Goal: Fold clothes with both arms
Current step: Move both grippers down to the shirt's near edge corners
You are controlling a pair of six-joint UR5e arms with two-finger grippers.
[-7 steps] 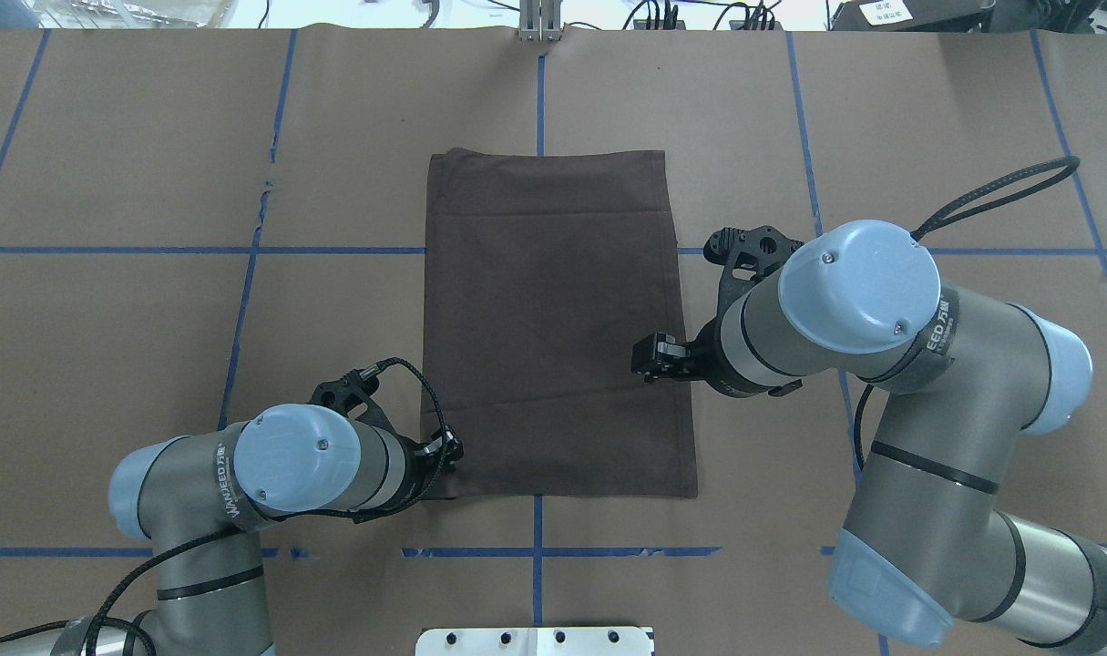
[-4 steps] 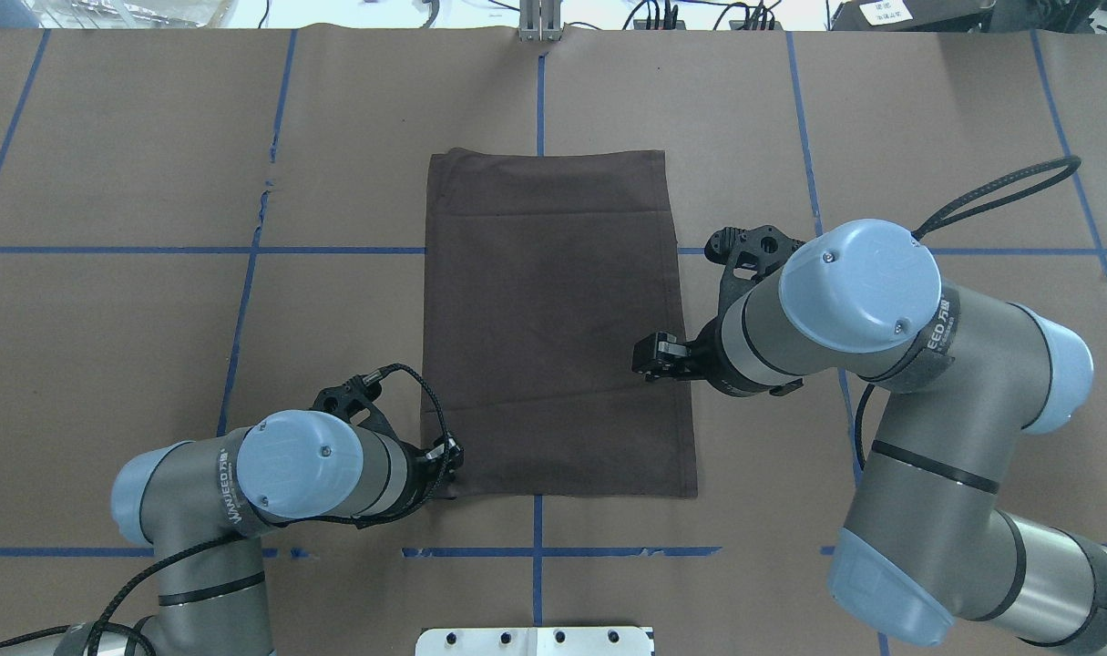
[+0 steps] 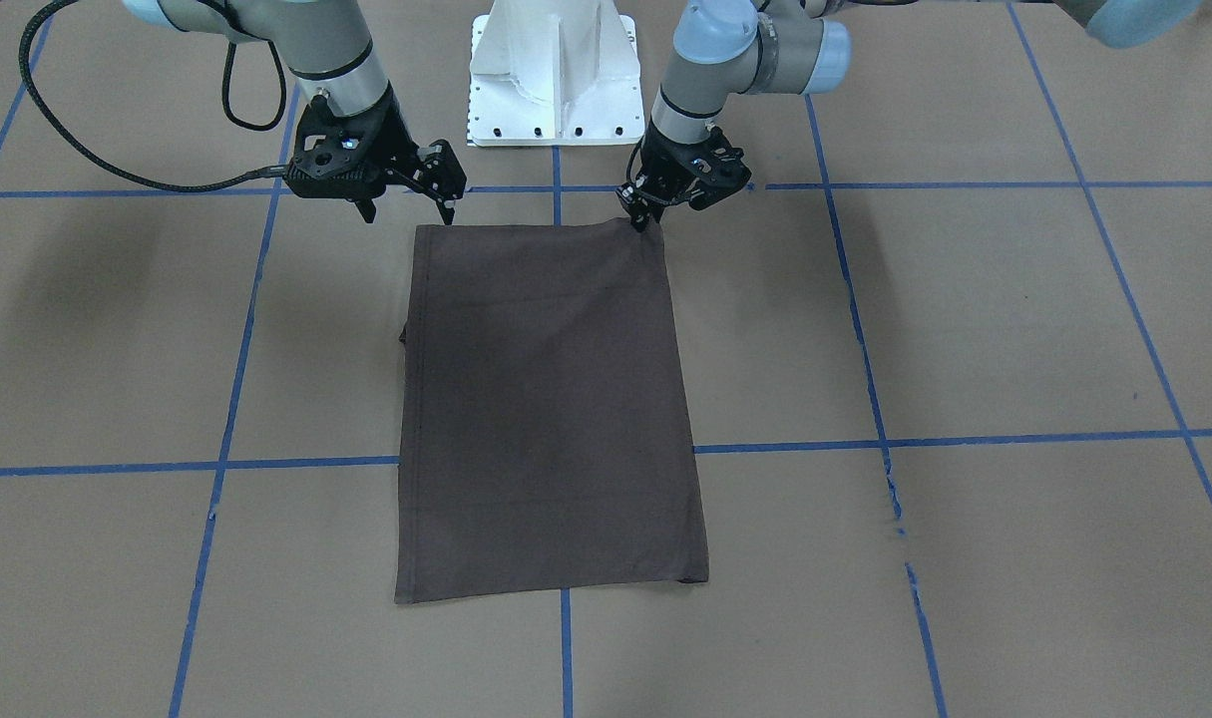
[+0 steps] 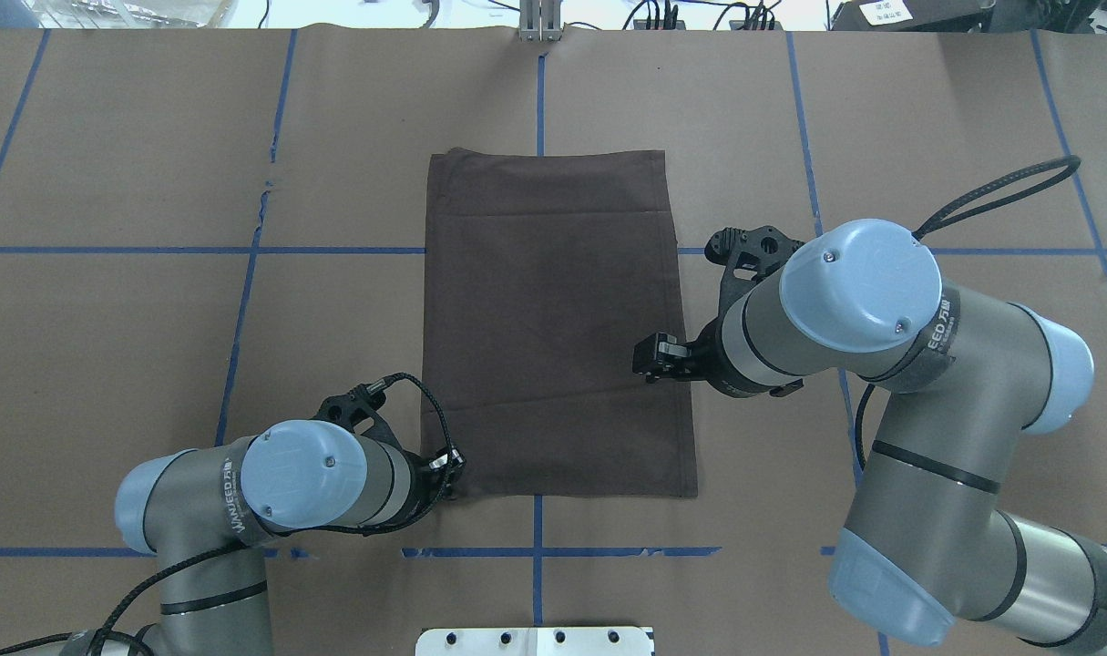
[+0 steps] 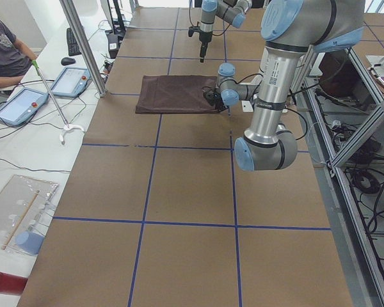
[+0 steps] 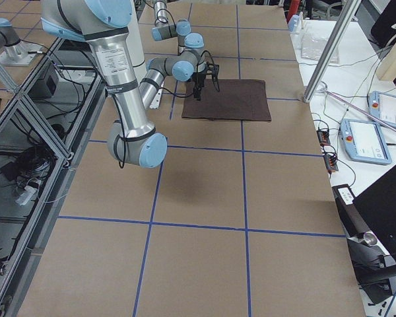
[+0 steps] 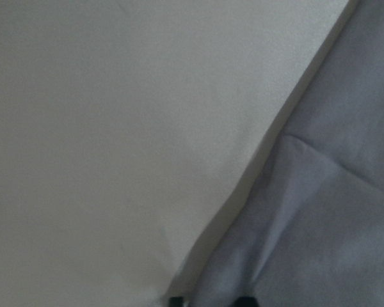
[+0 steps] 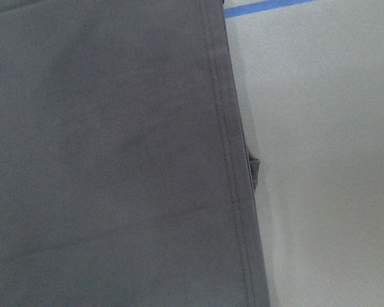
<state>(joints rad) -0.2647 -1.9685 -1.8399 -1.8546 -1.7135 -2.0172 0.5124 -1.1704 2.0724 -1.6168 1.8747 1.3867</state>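
Shirt (image 4: 553, 328), one, folded rectangular, flat mid table (image 4: 152, 137), open surface all round. Two arms: right arm (image 4: 858, 282) jaws gape empty above its 4 o'clock edge; left arm (image 4: 307, 474) jaws at 7 o'clock corner, grip untellable.

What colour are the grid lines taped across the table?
The grid lines are blue, on the brown table. They show best in the overhead exterior view.

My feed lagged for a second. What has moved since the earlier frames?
The left gripper slid a little toward the robot, ending at the folded T-shirt's near left corner. The right gripper, open over the shirt's right edge, and the T-shirt itself stayed put.
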